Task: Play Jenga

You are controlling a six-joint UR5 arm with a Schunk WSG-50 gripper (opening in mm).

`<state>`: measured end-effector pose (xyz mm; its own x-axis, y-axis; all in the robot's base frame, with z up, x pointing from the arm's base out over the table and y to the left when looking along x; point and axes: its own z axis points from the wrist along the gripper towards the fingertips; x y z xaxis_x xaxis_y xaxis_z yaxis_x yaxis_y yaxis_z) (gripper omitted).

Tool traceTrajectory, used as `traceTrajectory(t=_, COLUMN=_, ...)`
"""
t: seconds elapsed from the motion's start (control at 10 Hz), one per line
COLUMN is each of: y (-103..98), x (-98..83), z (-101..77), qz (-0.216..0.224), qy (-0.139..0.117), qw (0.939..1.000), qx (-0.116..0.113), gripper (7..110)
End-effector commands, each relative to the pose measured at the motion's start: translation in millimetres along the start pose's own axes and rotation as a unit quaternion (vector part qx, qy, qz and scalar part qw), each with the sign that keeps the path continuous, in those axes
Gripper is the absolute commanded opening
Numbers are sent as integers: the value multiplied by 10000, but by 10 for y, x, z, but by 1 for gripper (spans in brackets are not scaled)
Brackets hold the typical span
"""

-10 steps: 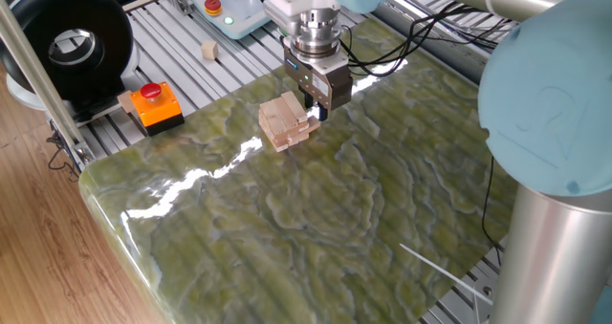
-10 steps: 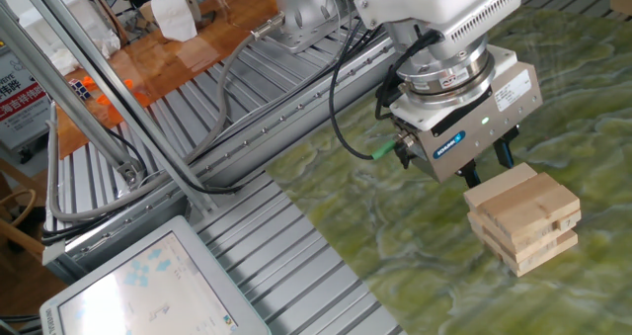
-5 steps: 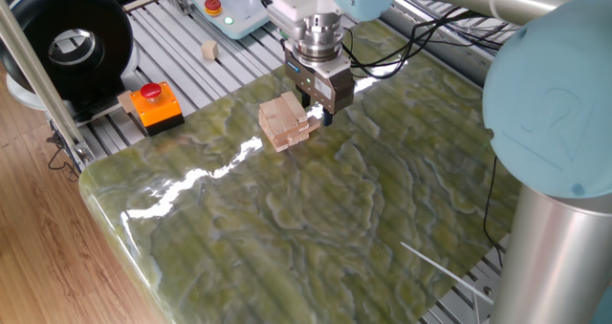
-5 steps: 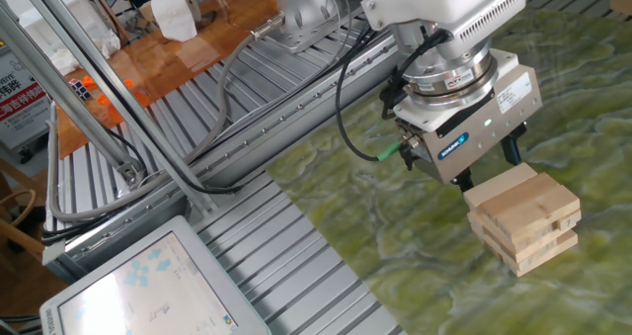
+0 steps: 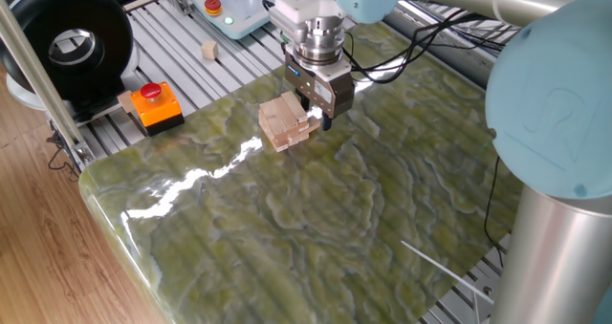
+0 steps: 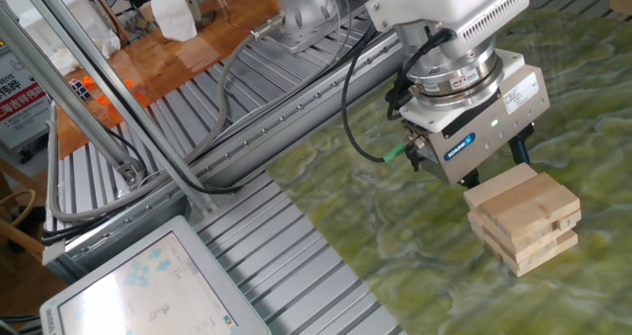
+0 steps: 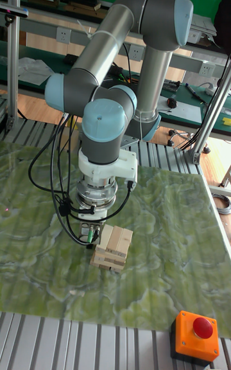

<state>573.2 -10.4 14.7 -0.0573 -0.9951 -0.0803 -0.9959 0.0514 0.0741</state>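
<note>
One fixed view: Jenga stack (image 5: pixel 285 121), pale bars in crosswise layers, on green marbled table (image 5: pixel 316 219) near its far edge; gripper (image 5: pixel 319 118) pointing down just beside the stack's right side, fingers dark and partly hidden, so whether they stand apart or together cannot be told. Orange box with red button (image 5: pixel 153 105) on the slatted metal bench, left; small wooden cube (image 5: pixel 208 49) beyond it. The other fixed view: gripper (image 6: pixel 494 167) low behind the stack (image 6: pixel 523 221), one dark finger (image 6: pixel 520 147) showing above the top layer; contact unclear. Tall fixed view: gripper (image 7: pixel 92 234) at the stack's (image 7: pixel 113 248) left side; red button box (image 7: pixel 196 336) at lower right.
</note>
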Motion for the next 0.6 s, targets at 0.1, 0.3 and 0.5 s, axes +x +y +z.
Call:
traceTrajectory(t=0.1, y=-13, x=-17, z=18, qz=74, qy=-40, qw=10000, qx=19, gripper=66)
traceTrajectory(t=0.3, y=-39, x=-34, z=37, qz=51, qy=-50, qw=10000, qx=64, gripper=66)
traceTrajectory(t=0.5, y=-83, x=-64, z=67, qz=25, qy=-98, qw=9999, qx=92, gripper=66)
